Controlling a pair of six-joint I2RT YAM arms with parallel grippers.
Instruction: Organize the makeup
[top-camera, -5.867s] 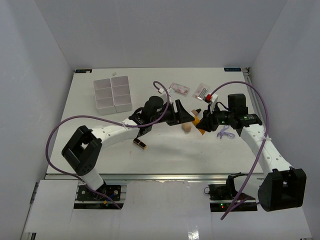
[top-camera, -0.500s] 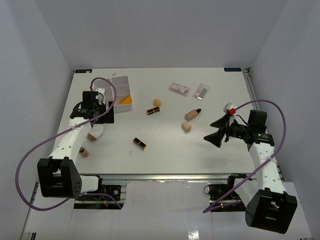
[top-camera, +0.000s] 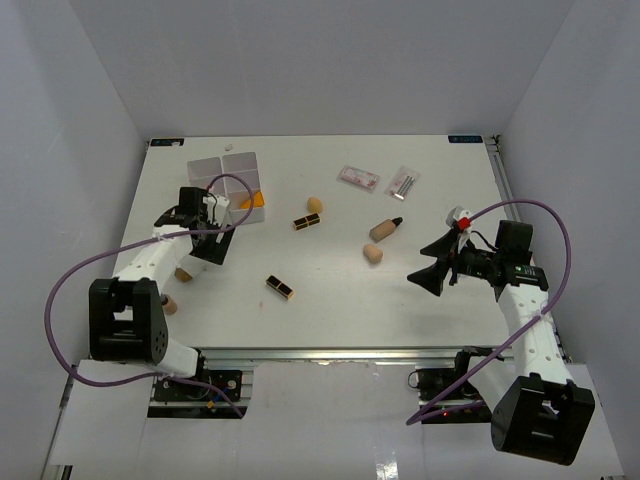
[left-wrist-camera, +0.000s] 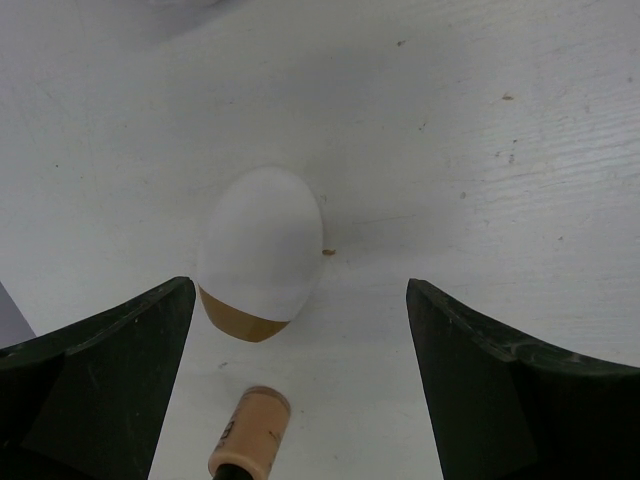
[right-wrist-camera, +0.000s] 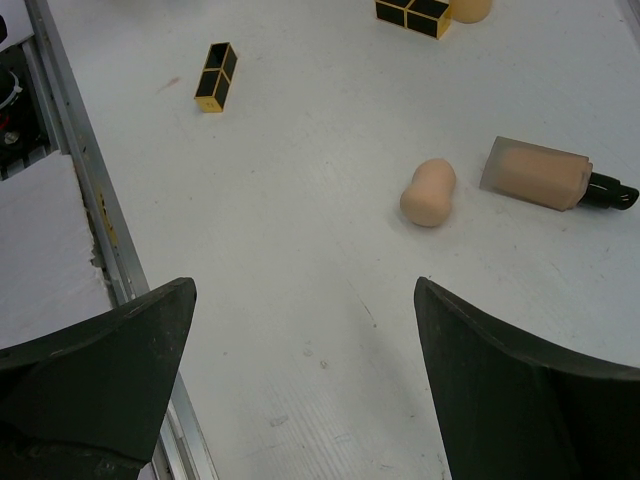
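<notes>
Table (top-camera: 330, 310) is carrying scattered makeup (top-camera: 281, 288), white box (top-camera: 215, 180) sitting far left with the orange tube (top-camera: 252, 201) in one compartment. I'm hanging my left gripper (left-wrist-camera: 300, 284) beside it, jaws spread wide, gripping nothing. Straight ahead the egg-shaped sponge (left-wrist-camera: 262, 235) is lying in line with my fingers (left-wrist-camera: 100, 380), long axis running away from me, tan end nearest. My right gripper (right-wrist-camera: 304, 284), equally slack and empty, is idling well apart.

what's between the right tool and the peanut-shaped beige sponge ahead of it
Nothing visible: only bare table lies between the open right tool and the beige sponge. The tan bottle lies beside the sponge, apart.
</notes>
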